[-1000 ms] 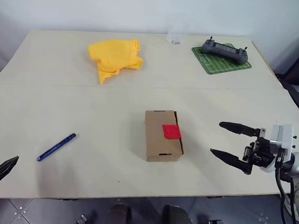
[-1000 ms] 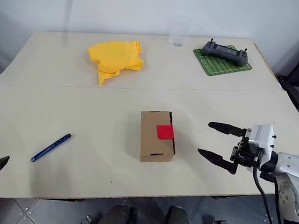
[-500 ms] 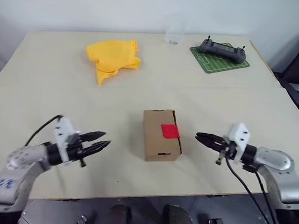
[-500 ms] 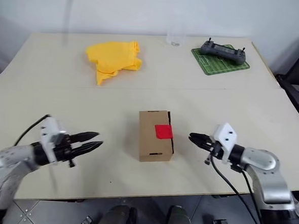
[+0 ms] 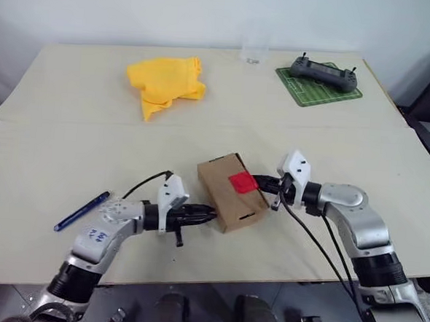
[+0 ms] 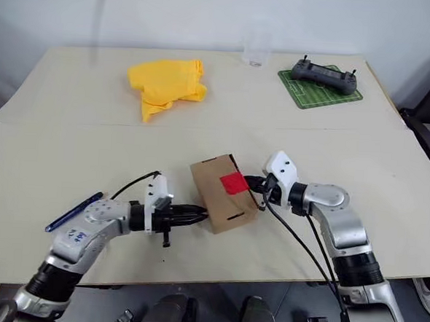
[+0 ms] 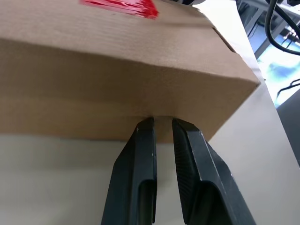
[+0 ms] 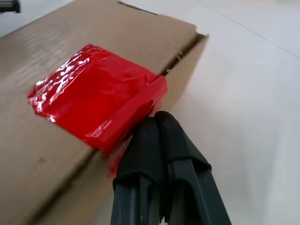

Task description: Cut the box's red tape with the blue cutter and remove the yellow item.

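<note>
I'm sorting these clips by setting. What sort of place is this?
Probably an indoor test room or lab, not a home: a plain pale table against a bare white wall, tiled floor below, and a grey controller on a green mat.

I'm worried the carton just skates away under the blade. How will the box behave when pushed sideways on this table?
The box looks like thin cardboard, probably light, and it sits askew on the smooth table, so it likely slides and turns easily. Its low, flat shape makes tipping unlikely. The left end effector and right end effector press opposite sides, which should steady it.
</note>
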Available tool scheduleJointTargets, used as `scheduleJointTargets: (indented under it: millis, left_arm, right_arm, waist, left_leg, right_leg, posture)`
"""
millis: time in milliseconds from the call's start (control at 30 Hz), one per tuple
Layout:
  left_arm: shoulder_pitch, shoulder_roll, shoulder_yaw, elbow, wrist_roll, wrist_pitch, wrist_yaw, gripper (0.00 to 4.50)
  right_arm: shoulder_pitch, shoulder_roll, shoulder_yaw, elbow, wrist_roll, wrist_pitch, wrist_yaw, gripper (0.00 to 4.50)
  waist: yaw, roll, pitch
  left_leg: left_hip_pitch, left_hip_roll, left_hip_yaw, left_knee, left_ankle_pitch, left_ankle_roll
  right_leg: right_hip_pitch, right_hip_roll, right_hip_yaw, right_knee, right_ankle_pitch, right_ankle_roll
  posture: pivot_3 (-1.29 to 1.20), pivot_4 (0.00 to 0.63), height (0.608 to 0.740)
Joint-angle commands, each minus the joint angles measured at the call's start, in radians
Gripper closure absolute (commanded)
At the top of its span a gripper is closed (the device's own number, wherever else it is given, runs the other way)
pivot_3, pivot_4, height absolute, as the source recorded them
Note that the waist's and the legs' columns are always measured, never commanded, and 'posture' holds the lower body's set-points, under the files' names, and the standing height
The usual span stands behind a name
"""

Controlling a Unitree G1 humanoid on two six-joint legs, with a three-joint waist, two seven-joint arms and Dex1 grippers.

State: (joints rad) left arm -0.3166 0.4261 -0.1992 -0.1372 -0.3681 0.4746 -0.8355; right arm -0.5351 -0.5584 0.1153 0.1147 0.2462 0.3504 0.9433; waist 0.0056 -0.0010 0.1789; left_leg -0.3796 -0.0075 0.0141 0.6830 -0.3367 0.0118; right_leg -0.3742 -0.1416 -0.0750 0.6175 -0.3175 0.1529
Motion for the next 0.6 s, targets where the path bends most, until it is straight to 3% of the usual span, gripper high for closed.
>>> scheduleJointTargets:
  millis: [33,200,367,500,600]
  left_arm:
    - [-0.053,-0.048,-0.019,0.027,0.028,-0.031,0.026,3.84]
    - [-0.097,-0.112,-0.035,0.1,0.068,-0.059,0.041,3.84]
    - [-0.062,-0.11,-0.016,0.069,0.074,-0.065,0.045,3.84]
    - [0.122,-0.026,0.1,-0.127,0.01,-0.074,0.033,3.84]
    - [0.289,0.049,0.255,-0.29,-0.067,-0.057,0.036,3.32]
  right_arm:
    - [-0.04,-0.011,-0.007,0.075,-0.012,-0.056,0.04,4.5]
    - [-0.102,-0.025,-0.004,0.188,-0.055,-0.133,0.076,4.5]
    - [-0.129,-0.035,-0.032,0.234,-0.064,-0.172,0.084,4.5]
    - [-0.119,-0.111,-0.134,0.19,0.017,-0.139,0.127,4.5]
    - [-0.045,-0.198,-0.198,0.091,0.083,-0.086,0.191,4.11]
  waist:
    - [-0.002,0.0,0.0]
    - [-0.007,0.0,0.0]
    - [-0.007,0.0,0.0]
    - [-0.011,0.003,0.002]
    - [-0.006,0.004,0.003]
  left_leg:
    - [0.0,0.0,0.0,0.0,0.0,0.0]
    - [0.0,-0.001,0.0,0.0,0.0,0.0]
    - [0.0,0.001,0.0,0.0,0.0,0.0]
    - [-0.001,0.003,0.0,-0.001,0.0,0.0]
    - [-0.003,0.004,-0.001,-0.002,0.0,0.0]
  right_leg:
    - [0.0,0.0,0.0,0.0,0.0,0.0]
    - [0.0,0.001,0.0,0.0,0.0,0.0]
    - [0.0,0.001,0.0,0.0,0.0,0.0]
    - [-0.001,0.001,0.0,-0.001,0.0,0.0]
    - [-0.002,0.001,-0.001,-0.004,0.0,0.0]
  posture:
    - [0.0,0.15,0.74]
    - [0.0,0.15,0.74]
    - [0.0,0.15,0.74]
    - [0.0,0.15,0.74]
    - [0.0,0.15,0.74]
